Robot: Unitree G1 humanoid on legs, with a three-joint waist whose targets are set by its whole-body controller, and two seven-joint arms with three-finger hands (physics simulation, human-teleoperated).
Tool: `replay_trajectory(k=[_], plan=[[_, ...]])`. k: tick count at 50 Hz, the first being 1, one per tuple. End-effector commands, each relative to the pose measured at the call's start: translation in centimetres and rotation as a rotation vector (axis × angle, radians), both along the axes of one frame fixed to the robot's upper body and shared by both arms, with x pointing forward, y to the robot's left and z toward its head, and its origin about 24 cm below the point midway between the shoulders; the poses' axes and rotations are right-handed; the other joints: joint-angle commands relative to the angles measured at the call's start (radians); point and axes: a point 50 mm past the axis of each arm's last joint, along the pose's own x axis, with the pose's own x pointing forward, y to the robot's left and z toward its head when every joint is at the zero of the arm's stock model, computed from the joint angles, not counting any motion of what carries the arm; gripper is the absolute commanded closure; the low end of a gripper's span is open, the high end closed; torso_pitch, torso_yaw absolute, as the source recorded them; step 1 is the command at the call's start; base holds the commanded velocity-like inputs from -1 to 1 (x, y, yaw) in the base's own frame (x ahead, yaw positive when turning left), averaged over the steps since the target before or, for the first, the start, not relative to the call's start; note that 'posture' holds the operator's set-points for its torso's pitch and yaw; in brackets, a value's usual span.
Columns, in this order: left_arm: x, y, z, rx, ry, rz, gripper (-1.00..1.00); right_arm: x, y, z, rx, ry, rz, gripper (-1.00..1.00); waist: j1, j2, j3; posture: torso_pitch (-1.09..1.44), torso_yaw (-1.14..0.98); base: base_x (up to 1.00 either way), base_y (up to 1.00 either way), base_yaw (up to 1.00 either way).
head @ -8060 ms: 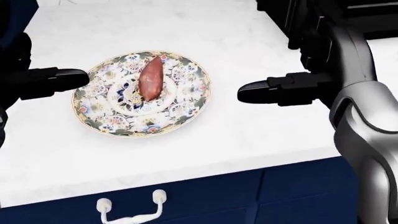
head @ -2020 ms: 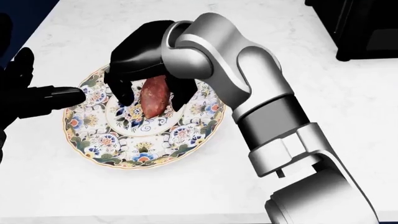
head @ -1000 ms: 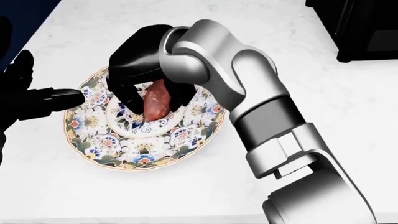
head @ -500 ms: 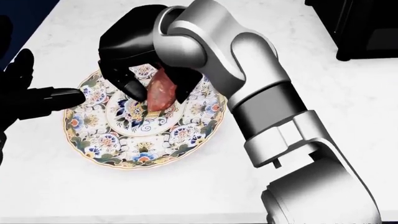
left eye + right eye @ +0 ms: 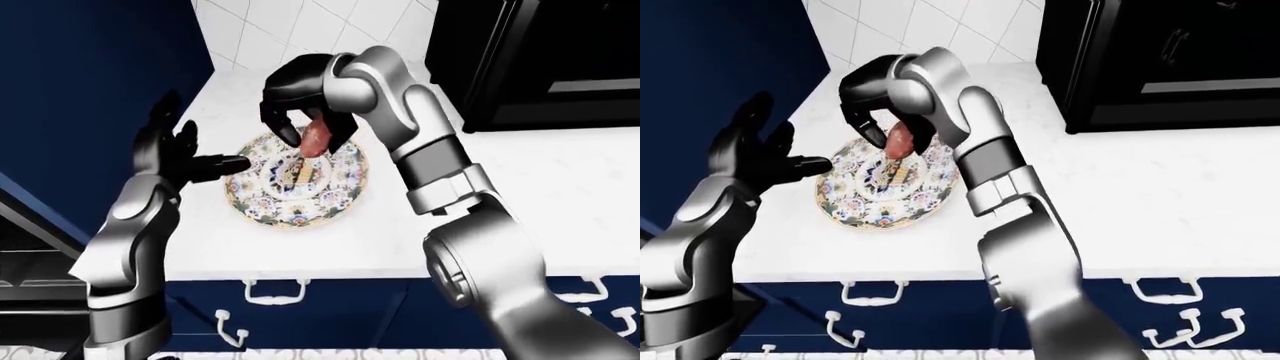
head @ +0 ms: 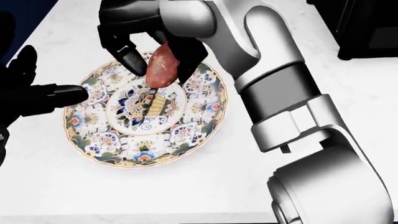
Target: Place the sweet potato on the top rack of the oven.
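The right hand (image 6: pixel 149 42) has its black fingers closed around the sweet potato (image 6: pixel 163 64), and holds it just above the plate (image 6: pixel 124 149), over the plate's top edge in the head view. The sweet potato hangs with its pointy end down, and I cannot tell if that tip touches the plate. The left hand (image 6: pixel 31 95) is open and holds nothing, with one finger pointing at the plate's left rim and close beside it. The plate sits on the white counter (image 6: pixel 298 177). A big black box, maybe the oven (image 5: pixel 540 60), stands on the counter well to the right of the plate and higher up in the left-eye view. I think the sweet potato is hard and a bit heavy for its size, so it should not squash. Its skin looks smooth and its ends are thin, so it could slip or swing. The fat middle looks like the best place to hold it. The plate looks like it could break if the sweet potato fell on it.
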Motion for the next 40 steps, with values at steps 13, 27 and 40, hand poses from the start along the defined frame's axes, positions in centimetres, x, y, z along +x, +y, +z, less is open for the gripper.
replay_trajectory(k=[13,27,40], plan=[[-0.3,-0.1,2.8,0.02,-0.107,0.003,-1.0,0.0,-3.0,6.3,0.097,-0.126,-0.106,1.0,-0.002,0.002,-0.03,0.0,0.0,0.0,0.0,0.0],[-0.2,-0.2,3.5,0.022,-0.119,0.002,-1.0,0.2,-4.9,7.9,0.096,-0.163,-0.16,1.0,0.005,0.002,-0.045,0.0,0.0,0.0,-0.01,0.0],[-0.2,-0.3,3.4,0.021,-0.117,0.001,-1.0,0.3,-5.2,8.0,0.101,-0.178,-0.174,1.0,0.016,-0.066,-0.058,0.0,0.0,-0.09,-0.11,0.0]])
